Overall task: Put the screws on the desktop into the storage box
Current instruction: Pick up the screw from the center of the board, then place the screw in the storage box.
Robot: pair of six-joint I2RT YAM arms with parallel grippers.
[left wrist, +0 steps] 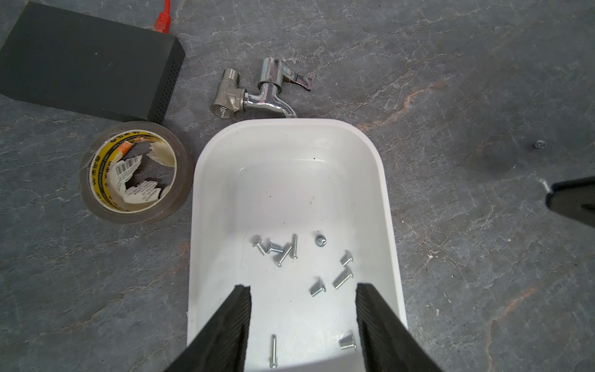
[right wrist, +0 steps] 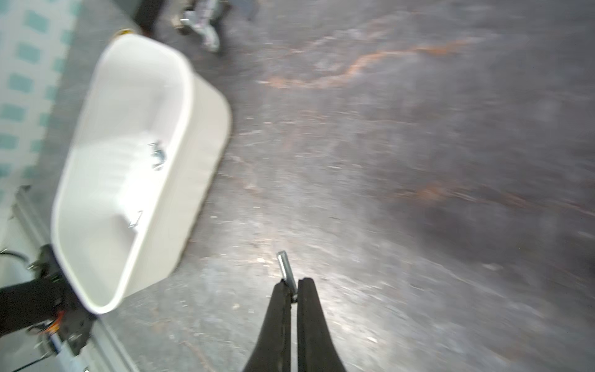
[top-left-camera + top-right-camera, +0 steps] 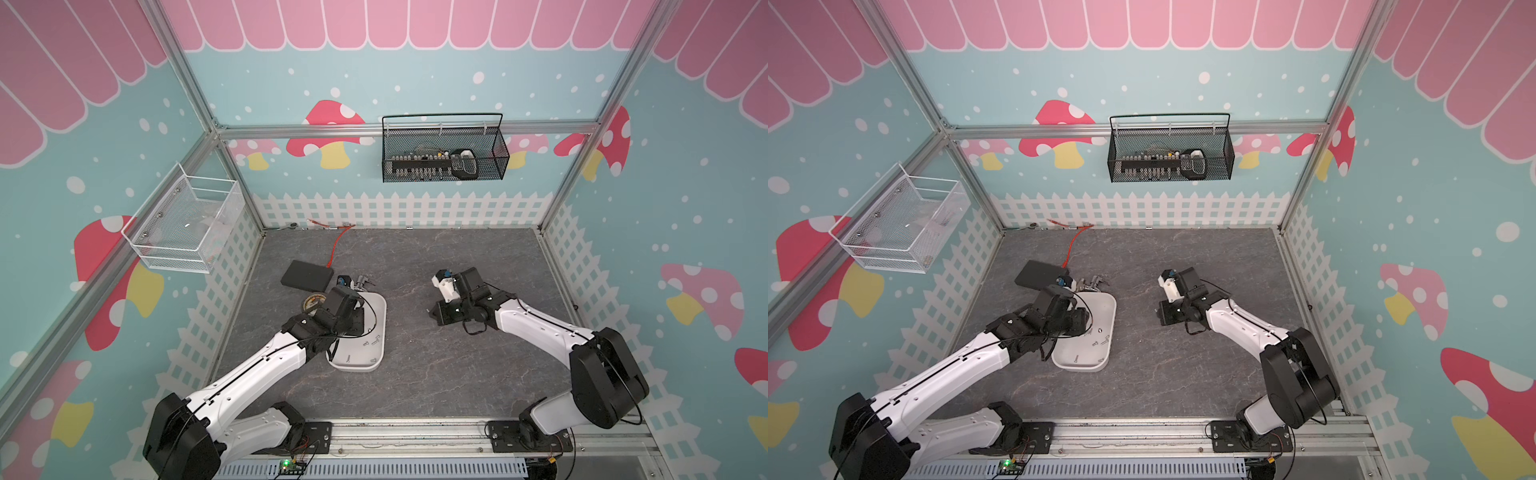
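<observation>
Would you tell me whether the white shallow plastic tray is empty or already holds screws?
Not empty: about ten small silvery screws lie inside the white plastic tray.

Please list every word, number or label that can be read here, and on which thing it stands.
No text can be read with certainty.
tape roll: black characters on its yellow inner band and a barcode label, too small to read.
black box: no print shows.

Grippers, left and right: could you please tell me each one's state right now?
Left gripper: open, empty, over the storage box.
Right gripper: shut on a screw.
</observation>
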